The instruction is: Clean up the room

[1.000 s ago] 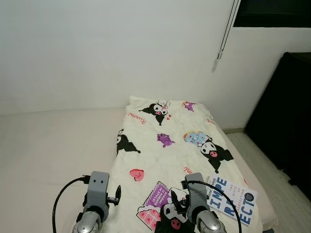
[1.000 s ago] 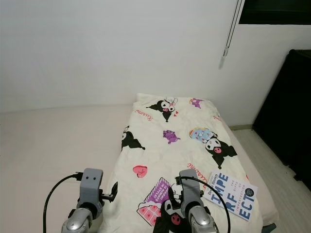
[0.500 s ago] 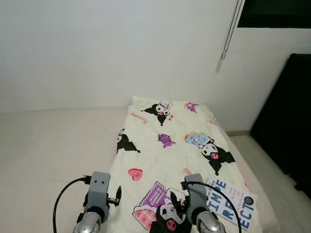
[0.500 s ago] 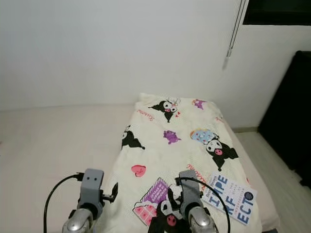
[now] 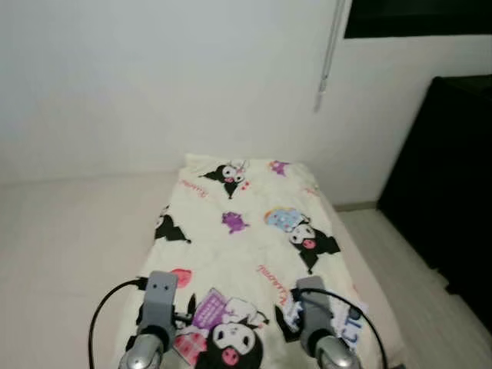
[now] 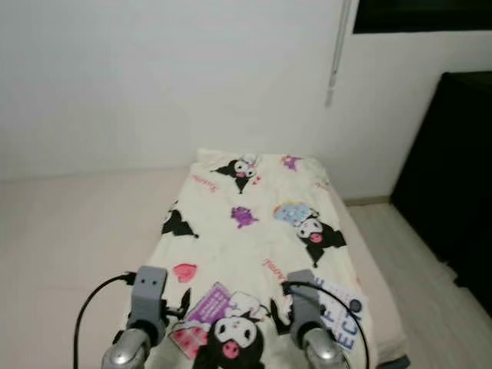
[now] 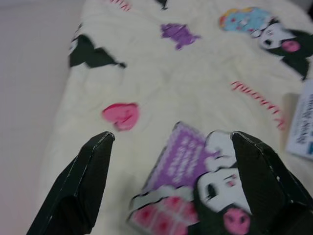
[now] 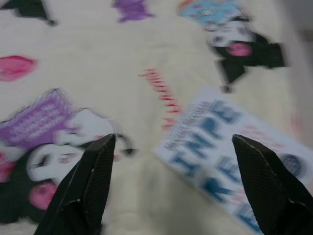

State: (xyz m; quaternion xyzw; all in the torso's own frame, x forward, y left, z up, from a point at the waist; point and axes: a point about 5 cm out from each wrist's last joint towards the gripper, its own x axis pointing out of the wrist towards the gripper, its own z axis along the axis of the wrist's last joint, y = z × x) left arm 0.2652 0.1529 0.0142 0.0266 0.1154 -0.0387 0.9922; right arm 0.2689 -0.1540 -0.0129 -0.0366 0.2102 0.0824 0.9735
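A white book lies face up near the foot of the bed, on the robot's right side; its big blue letters read "IMPE", then "RF", with a small line of print above them too blurred to read. It rests on a cream blanket printed with black cartoon characters, a pink heart, a purple card and red script that I can't read.

Since half a second ago the whole view has swung, so the bed now sits further left in the picture and the book is partly hidden behind the right arm.

The left gripper hangs over the purple card with its jaws wide apart. The right gripper hovers beside the book, its jaws also apart and holding nothing.

A dark cabinet stands right of the bed, and a blind cord hangs down the white wall.
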